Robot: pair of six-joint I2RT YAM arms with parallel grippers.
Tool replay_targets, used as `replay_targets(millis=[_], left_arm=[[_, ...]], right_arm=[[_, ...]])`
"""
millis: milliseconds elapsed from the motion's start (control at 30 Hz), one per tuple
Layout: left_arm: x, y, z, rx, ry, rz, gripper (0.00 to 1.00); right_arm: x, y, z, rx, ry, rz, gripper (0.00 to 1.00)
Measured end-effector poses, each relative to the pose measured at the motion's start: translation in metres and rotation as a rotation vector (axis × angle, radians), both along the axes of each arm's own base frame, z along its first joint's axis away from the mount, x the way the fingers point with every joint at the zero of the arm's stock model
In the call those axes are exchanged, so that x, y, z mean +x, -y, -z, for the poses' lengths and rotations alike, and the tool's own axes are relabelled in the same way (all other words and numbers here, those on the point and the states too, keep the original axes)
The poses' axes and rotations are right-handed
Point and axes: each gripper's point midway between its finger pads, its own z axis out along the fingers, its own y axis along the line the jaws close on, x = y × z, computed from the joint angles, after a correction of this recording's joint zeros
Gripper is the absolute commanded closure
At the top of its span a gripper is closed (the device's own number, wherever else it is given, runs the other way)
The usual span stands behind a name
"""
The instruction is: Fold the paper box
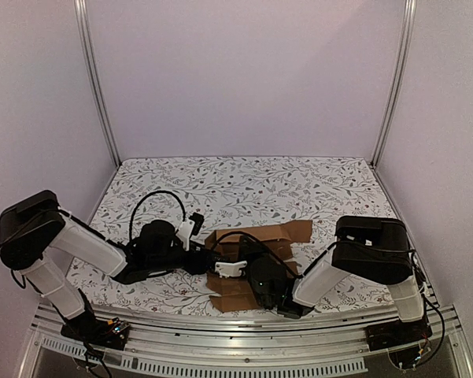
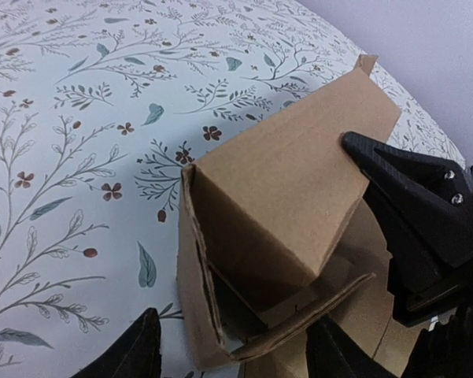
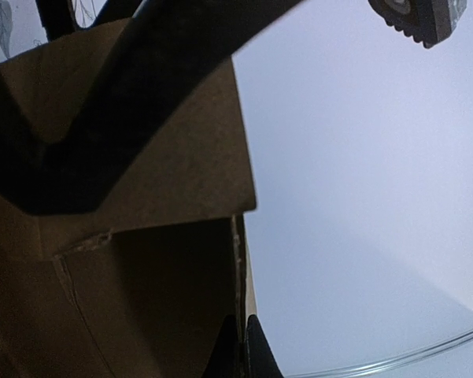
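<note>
The paper box (image 1: 256,240) is brown cardboard, partly folded, lying on the flowered table near the front middle. In the left wrist view a flap (image 2: 299,189) stands tilted up over a low side wall (image 2: 197,291). My left gripper (image 2: 236,358) is open, and its fingers straddle the box's near corner without closing on it. It reaches in from the left in the top view (image 1: 205,258). My right gripper (image 3: 245,350) is shut on the thin edge of a box wall (image 3: 142,299). It also shows in the top view (image 1: 232,269), and one of its fingers (image 2: 409,189) touches the raised flap.
The table has a flowered cloth (image 1: 244,185) and is closed in by white walls with metal corner posts (image 1: 94,79). A metal rail (image 1: 236,335) runs along the near edge. The left arm's cable (image 1: 153,197) loops above its wrist.
</note>
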Motion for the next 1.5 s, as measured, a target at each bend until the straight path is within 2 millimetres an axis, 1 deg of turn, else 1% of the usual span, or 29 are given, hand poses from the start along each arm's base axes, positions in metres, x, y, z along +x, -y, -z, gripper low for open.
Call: replay_targets(millis=[233,533,567,667,767,800,933,1133,1333,1500], left_arm=[[-0.001,0.003,0.015,-0.001,-0.034,0.008,0.40],[0.004,0.008,0.014,-0.023,-0.039,-0.022,0.39],[0.005,0.008,0.014,-0.024,-0.039,-0.027,0.41],[0.004,0.011,0.014,-0.034,-0.036,-0.032,0.50],[0.002,0.015,0.010,-0.048,-0.030,-0.026,0.55],[0.001,0.016,0.010,-0.052,-0.028,-0.024,0.58],[-0.003,0.016,0.009,-0.063,-0.020,-0.015,0.64],[-0.007,0.013,0.013,-0.058,-0.025,-0.008,0.67],[-0.009,0.017,0.008,-0.078,-0.019,0.011,0.73],[-0.010,0.022,0.005,-0.095,-0.018,0.032,0.75]], right_arm=[[0.000,0.000,0.001,-0.008,-0.002,0.001,1.00],[0.001,0.004,0.001,-0.008,-0.003,0.022,1.00],[0.001,0.004,0.001,-0.009,-0.004,0.024,1.00],[0.001,0.006,0.000,-0.007,-0.007,0.025,1.00],[0.000,0.008,-0.001,-0.002,-0.010,0.025,1.00],[0.000,0.008,-0.001,0.000,-0.011,0.026,1.00],[0.000,0.009,-0.001,0.008,-0.015,0.026,1.00],[-0.001,0.011,-0.002,0.014,-0.019,0.027,1.00],[-0.001,0.011,-0.002,0.015,-0.020,0.027,1.00],[-0.001,0.011,-0.003,0.019,-0.022,0.028,1.00]])
